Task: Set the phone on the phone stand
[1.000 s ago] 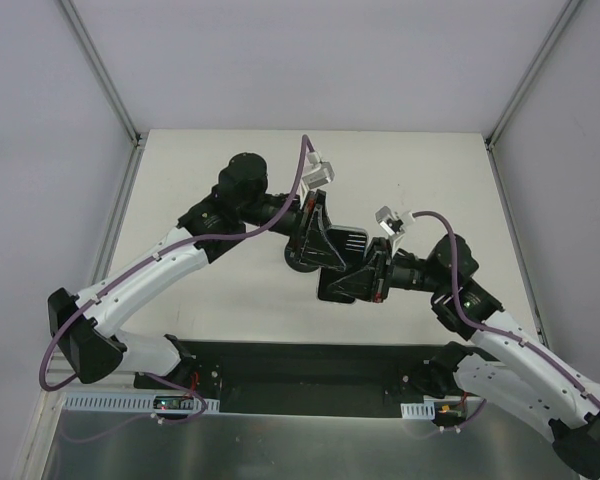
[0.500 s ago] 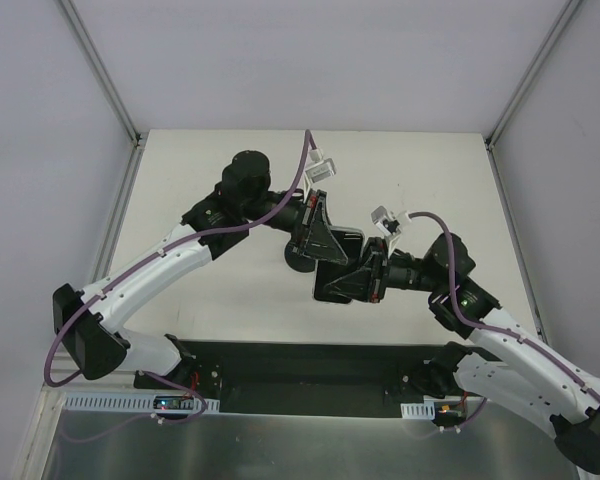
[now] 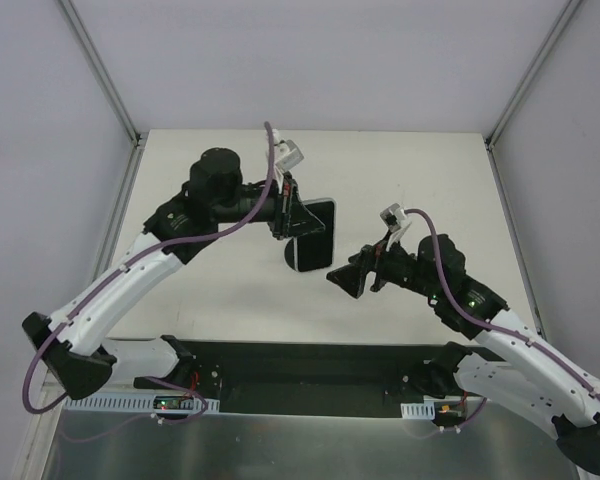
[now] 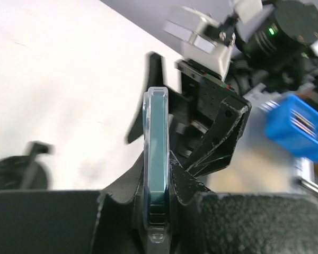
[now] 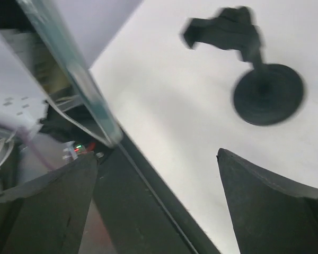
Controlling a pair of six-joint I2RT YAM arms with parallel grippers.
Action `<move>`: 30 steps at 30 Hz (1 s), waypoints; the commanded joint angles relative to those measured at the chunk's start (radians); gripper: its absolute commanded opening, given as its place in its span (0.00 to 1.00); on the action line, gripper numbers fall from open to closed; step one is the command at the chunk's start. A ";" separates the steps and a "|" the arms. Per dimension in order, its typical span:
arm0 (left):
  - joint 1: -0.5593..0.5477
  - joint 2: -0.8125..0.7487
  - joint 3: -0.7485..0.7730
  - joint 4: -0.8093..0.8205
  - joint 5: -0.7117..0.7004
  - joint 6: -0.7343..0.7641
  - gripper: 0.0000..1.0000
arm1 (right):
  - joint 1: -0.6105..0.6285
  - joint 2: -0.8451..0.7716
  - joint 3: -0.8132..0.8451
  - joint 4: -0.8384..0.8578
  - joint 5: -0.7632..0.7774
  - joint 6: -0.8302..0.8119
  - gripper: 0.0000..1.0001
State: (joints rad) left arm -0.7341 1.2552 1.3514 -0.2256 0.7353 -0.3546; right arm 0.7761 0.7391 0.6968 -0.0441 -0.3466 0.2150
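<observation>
phone (image 3: 317,238) in the air over phone stand (image 5: 265,92), apart from it, clamped between left gripper (image 3: 296,218) jaws; left arm reaching forward, elbow bent. right gripper (image 3: 342,281) near the stand, jaws wide apart, holding nothing.

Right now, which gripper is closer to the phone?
Left. The left gripper is clamped on the phone; the right gripper hangs open beside it, not touching.
</observation>
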 commanded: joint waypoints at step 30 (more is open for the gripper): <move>0.140 -0.381 -0.248 0.104 -0.620 0.226 0.00 | 0.144 0.750 0.682 -0.421 0.712 -0.154 0.32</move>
State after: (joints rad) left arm -0.6003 0.8967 1.0901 -0.2413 0.0757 -0.1184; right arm 0.9154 1.4769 1.3254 -0.4721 0.3302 0.0822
